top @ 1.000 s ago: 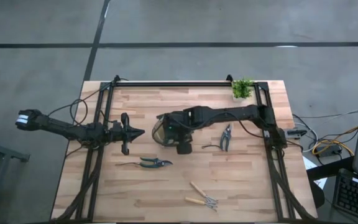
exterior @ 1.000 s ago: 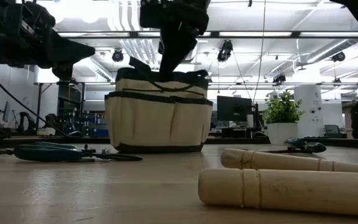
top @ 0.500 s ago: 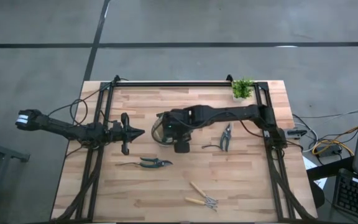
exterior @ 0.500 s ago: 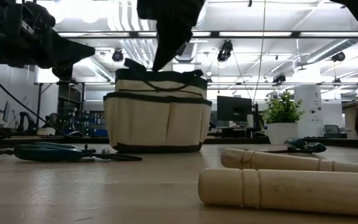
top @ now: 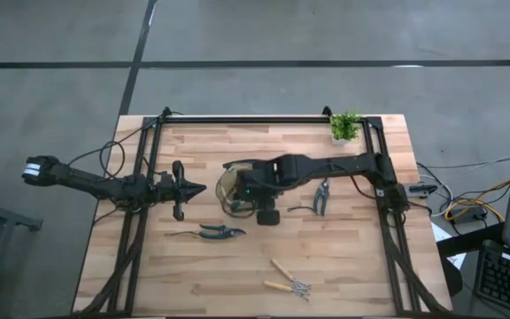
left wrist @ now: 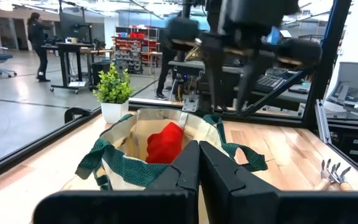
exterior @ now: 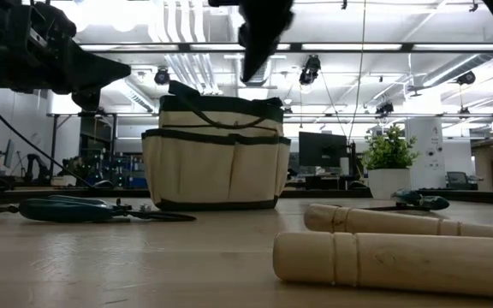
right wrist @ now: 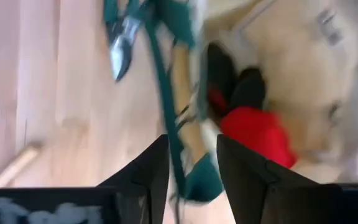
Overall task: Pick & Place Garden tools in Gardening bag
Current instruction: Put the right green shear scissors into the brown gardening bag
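The right gripper point(top: 266, 215) hangs just past the near rim of the round tan canvas gardening bag with dark green trim point(top: 235, 184), its dark fingers point(right wrist: 146, 171) spread and holding nothing; the red-and-black glove point(left wrist: 165, 140) already lies inside the bag. What comes next, I'd say, turns on the grey-teal handled pruning shears point(top: 322, 196): they lie to that gripper's right, well clear of the bag, long axis running roughly front to back, and the right arm is plainly the nearer one. The second pair of grey-teal shears point(top: 211, 232) lies in front of the bag, long axis across the table, nearer the waiting left gripper point(top: 193, 188), whose fingers are pressed together as it points at the bag. Two wooden-handled rake pieces point(top: 288, 282) sit near the front edge of the pale wood-plank table point(top: 352, 266). A small potted green plant point(top: 345, 126) stands at the far right corner. Beyond the table, desks, shelving and a standing person point(left wrist: 37, 45) show in the room
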You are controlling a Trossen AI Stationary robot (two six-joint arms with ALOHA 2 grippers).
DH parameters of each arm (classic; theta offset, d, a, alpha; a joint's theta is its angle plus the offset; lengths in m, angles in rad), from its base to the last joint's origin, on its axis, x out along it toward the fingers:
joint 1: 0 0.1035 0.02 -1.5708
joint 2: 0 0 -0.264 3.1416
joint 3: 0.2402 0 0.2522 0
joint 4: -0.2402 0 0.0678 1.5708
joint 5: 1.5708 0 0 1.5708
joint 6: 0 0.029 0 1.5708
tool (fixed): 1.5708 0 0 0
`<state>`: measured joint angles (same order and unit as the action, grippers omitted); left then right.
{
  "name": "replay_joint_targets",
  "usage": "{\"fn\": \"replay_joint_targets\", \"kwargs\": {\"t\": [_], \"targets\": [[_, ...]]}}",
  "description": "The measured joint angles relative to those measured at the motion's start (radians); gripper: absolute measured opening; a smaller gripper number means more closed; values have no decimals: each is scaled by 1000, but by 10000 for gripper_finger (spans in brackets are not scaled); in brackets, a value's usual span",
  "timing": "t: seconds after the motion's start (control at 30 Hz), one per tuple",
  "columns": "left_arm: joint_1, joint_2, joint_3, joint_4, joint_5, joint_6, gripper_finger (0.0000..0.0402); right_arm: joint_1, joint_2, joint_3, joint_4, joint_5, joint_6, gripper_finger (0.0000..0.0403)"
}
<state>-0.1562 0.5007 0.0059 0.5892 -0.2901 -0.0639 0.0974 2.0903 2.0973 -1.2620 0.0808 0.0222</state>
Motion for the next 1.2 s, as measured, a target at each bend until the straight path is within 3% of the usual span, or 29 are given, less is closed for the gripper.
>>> {"fn": "replay_joint_targets", "kwargs": {"t": [0.4,0.67,0.9,1.2], "targets": [[0,0,0,-3,0,0,12,109,-111,-204,-106,72,39,128],[0,0,0,-8,0,0,12,178,-290,-519,-48,264,114,134],[0,0,0,-10,0,0,12,180,-382,-816,63,218,57,133],[0,0,0,-14,0,0,12,194,-374,-951,93,206,31,112]]}}
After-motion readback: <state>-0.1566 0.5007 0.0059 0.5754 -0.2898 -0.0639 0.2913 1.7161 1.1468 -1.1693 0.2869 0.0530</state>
